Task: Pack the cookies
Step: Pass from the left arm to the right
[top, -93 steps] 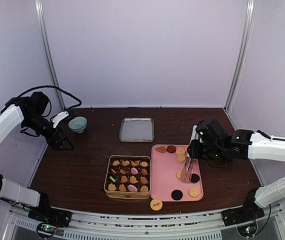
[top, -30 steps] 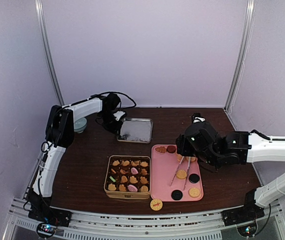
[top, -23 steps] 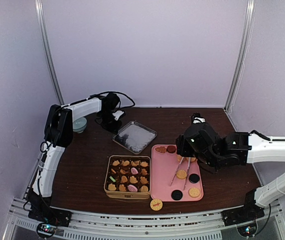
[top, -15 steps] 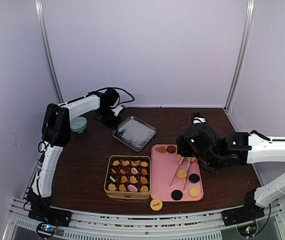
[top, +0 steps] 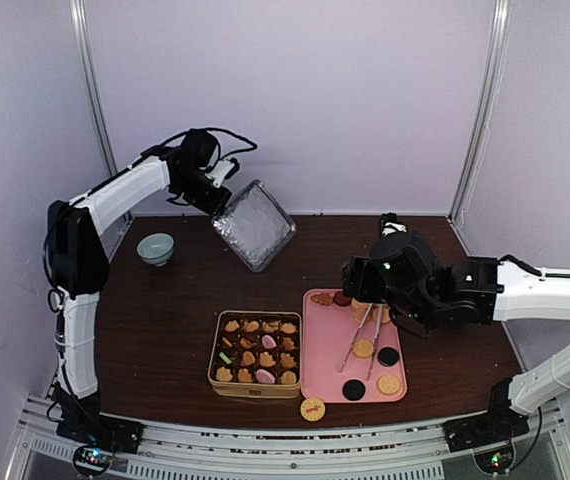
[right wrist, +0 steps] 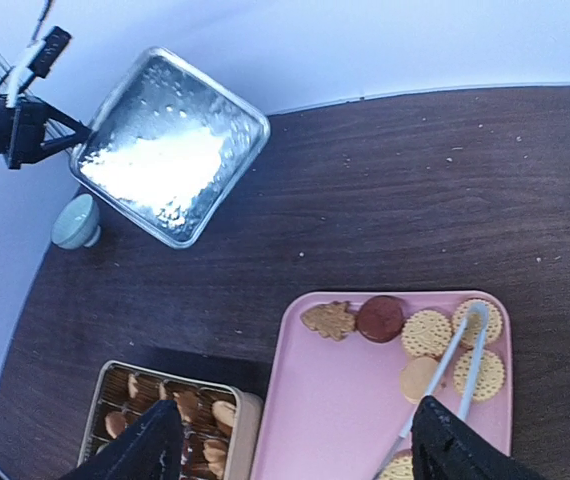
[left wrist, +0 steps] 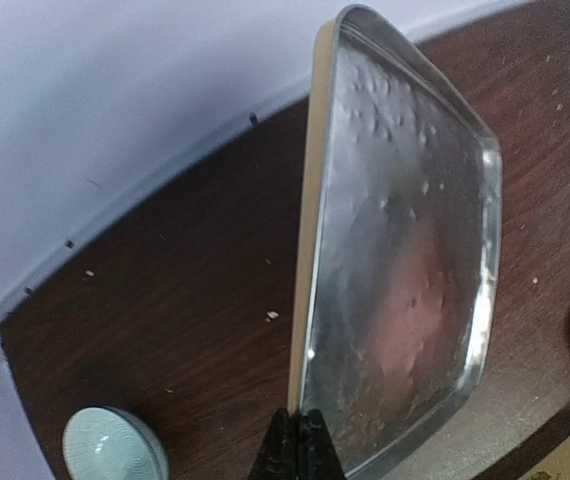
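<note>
Many small cookies fill the open cream tin [top: 256, 353]; the right wrist view shows its corner [right wrist: 165, 420]. More cookies [top: 364, 348] lie on the pink tray [top: 327, 375], among them a leaf-shaped one [right wrist: 327, 319] and a dark round one [right wrist: 380, 317]. One cookie [top: 312, 409] lies off the tray near the front edge. My left gripper [top: 215, 200] is shut on the rim of the metal tin lid [top: 253, 225], held tilted in the air at the back left; the left wrist view has that gripper [left wrist: 298, 440] pinching the lid's [left wrist: 405, 300] edge. My right gripper [right wrist: 300, 450] stands open above the tray [right wrist: 345, 400].
Metal tongs [top: 360, 335] lie on the pink tray, their tips among the tan cookies [right wrist: 470, 335]. A small pale green bowl [top: 155, 248] stands at the back left of the dark table. The white back wall is close behind the lifted lid.
My left gripper has raised the lid off the table, up and toward the back left, tilting it. My right gripper has drawn slightly back from the tongs and opened wider.
</note>
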